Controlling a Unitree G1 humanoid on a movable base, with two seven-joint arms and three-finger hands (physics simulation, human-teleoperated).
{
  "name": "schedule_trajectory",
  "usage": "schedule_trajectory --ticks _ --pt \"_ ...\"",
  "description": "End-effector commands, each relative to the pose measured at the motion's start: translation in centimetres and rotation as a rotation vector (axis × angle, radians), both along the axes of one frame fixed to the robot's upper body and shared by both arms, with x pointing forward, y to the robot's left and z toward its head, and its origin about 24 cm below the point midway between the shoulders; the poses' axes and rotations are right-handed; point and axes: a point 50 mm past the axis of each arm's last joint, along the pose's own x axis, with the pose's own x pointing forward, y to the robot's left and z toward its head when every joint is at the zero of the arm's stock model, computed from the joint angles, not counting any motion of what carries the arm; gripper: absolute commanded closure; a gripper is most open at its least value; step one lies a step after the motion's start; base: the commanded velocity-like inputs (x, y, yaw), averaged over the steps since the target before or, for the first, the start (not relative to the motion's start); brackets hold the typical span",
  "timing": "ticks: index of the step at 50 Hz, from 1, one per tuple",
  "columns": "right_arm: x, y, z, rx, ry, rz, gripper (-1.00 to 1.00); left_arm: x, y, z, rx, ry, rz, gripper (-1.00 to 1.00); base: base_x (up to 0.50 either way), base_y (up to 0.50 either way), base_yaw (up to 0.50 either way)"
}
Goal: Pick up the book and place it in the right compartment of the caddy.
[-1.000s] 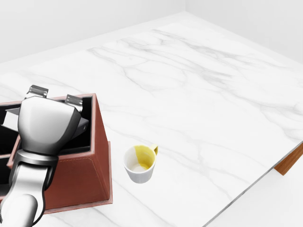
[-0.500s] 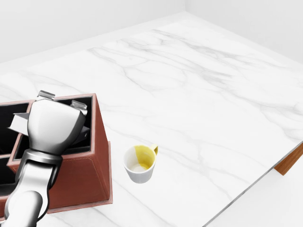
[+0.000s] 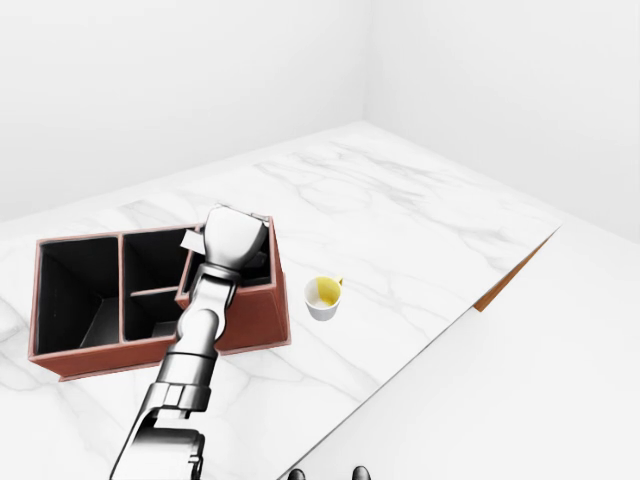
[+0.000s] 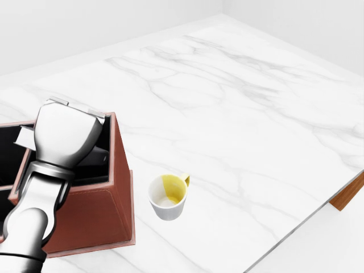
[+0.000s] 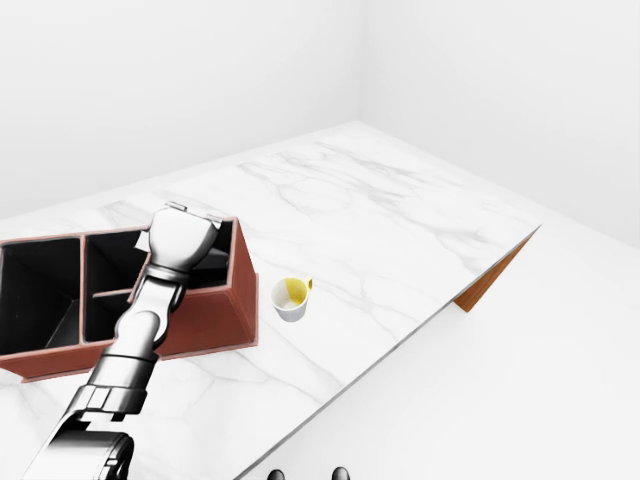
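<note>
A white robot left hand (image 4: 62,136) reaches from seven o'clock in the head view and hangs over the right-hand compartment of a reddish-brown leather divided caddy (image 3: 255,318) on a white marble table (image 4: 239,114). A pale corner that may be the book (image 4: 24,138) shows beside the hand inside the caddy, but whether the fingers are apart or clamped on it cannot be told. To finish well, I judge the hand should release only once the book sits low between the compartment walls, then rise straight up, clear of the small white ceramic mug with yellow inside (image 4: 168,197) at four o'clock of the caddy.
</note>
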Motion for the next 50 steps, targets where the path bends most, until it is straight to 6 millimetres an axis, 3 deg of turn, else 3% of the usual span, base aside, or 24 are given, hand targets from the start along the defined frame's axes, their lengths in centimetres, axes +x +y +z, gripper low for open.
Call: schedule_trajectory --ticks 1,11,23,35,36,37,38,50 --pt "0.0 0.0 0.0 -0.001 0.001 0.0 -1.0 1.1 1.3 1.5 -0.024 -0.011 0.011 1.0 0.0 0.0 0.0" --pt "0.0 0.0 -0.1 0.003 0.001 -0.002 -1.0 1.9 1.0 2.1 -0.012 0.006 0.007 1.0 0.0 0.0 0.0" --pt "0.0 -0.1 -0.1 0.004 0.001 -0.003 -1.0 3.7 1.1 0.4 0.056 0.152 0.011 1.0 0.0 0.0 0.0" --pt "0.0 -0.1 -0.1 0.004 0.002 -0.003 -1.0 4.5 1.1 2.0 0.033 0.142 0.032 1.0 0.0 0.0 0.0" --pt "0.0 -0.1 -0.1 0.004 0.002 -0.002 -1.0 4.5 1.2 1.8 0.027 0.15 0.03 0.88 0.0 0.0 0.0" --pt "0.0 -0.1 -0.1 0.004 0.002 -0.002 -1.0 4.4 1.2 1.8 0.022 0.152 0.029 0.28 0.01 -0.01 0.0" --pt "0.0 -0.1 -0.1 0.004 0.003 -0.003 -1.0 4.4 1.1 2.2 0.006 0.133 0.027 -1.0 0.0 0.0 0.0" --pt "0.0 -0.1 -0.1 0.004 0.004 -0.003 -1.0 4.2 1.4 3.5 -0.013 0.101 0.041 -1.0 0.0 0.0 0.0"
